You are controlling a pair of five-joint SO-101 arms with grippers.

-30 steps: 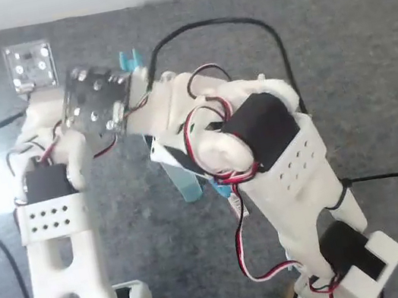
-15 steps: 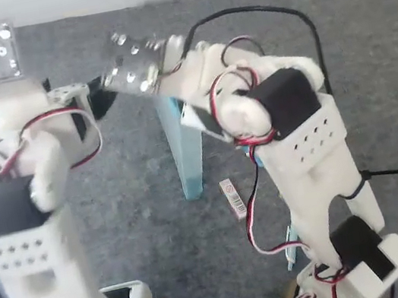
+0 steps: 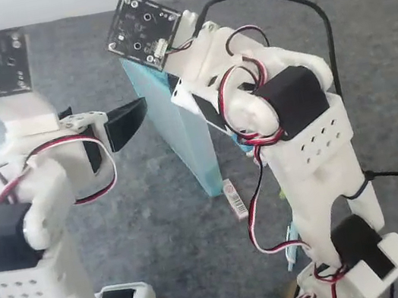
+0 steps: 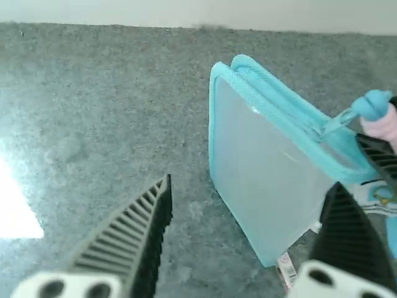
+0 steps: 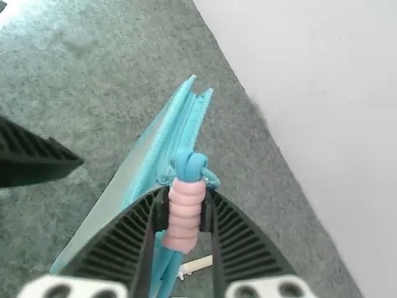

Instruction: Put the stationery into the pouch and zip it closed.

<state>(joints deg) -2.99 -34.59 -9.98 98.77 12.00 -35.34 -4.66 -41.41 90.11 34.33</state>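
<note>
A light blue pouch (image 3: 178,133) hangs tilted above the grey table, its lower corner near the surface. My right gripper (image 5: 184,197) is shut on the pouch's pink zipper pull (image 5: 183,217), with the blue cord knot (image 5: 188,166) just beyond its fingertips. The left gripper (image 4: 251,186) is open, its black fingers (image 4: 139,233) spread in front of the pouch's (image 4: 267,180) flat side, not touching it. In the high view that left gripper (image 3: 132,117) sits just left of the pouch. A small white stationery piece with red print (image 3: 232,198) lies on the table below the pouch.
A thin pale item (image 3: 290,247) lies by the right arm's base. Black cables (image 3: 289,5) loop over the right arm and across the table behind it. A pale wall (image 5: 322,93) borders the far table edge. Open grey table (image 4: 93,99) spreads on the left.
The right arm has lifted the pouch and swung it so its broad side shows. The left arm has risen a little, its gripper still open.
</note>
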